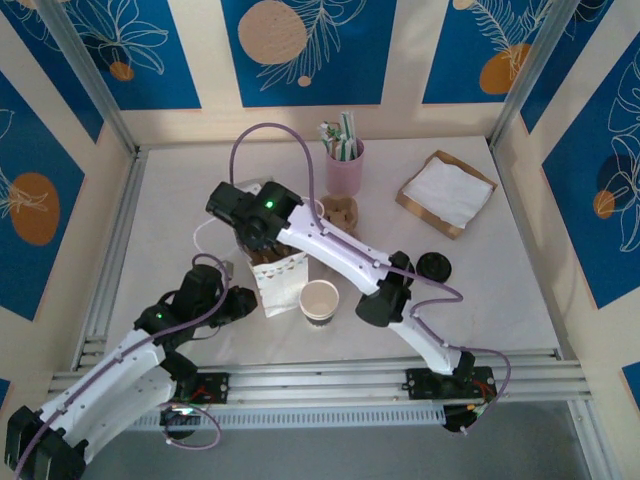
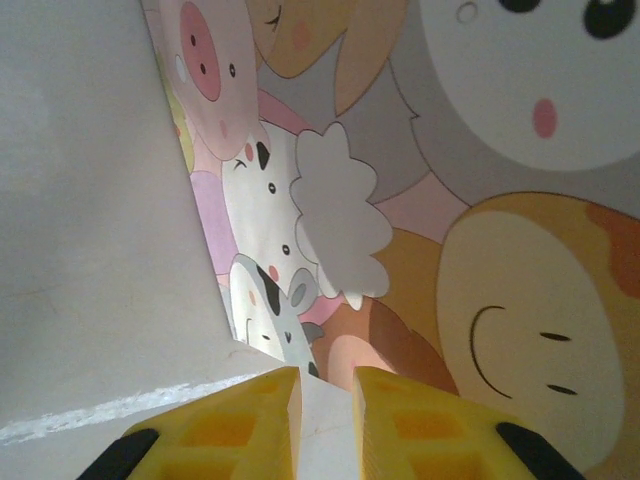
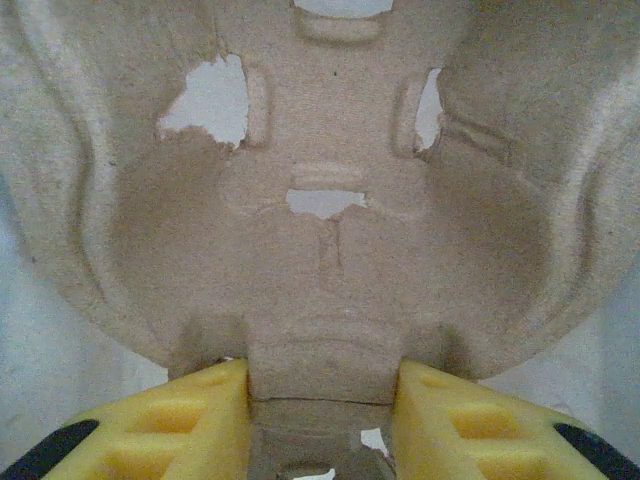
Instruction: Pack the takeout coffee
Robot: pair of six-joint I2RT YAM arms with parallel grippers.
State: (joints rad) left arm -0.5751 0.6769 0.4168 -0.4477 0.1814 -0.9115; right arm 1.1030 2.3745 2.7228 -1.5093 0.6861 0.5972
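Note:
A loose round black lid lies right of centre, beside the right arm's forearm. A white paper bag [image 1: 284, 286] with cartoon animals [image 2: 470, 200] stands upright at centre-left. My left gripper [image 1: 238, 302] is beside the bag's left edge, its yellow fingers [image 2: 240, 425] a little apart with nothing held between them. My right gripper [image 1: 262, 236] is over the bag's mouth, shut on a brown pulp cup carrier [image 3: 330, 250] whose lower part sits in the bag's opening [image 1: 272, 256].
A lidless white paper cup [image 1: 320, 299] stands just right of the bag. Behind are a pink cup of straws [image 1: 345, 165], another brown carrier [image 1: 342, 212] and a brown tray of white napkins [image 1: 447, 192]. Metal rails [image 1: 380, 372] run along the near edge.

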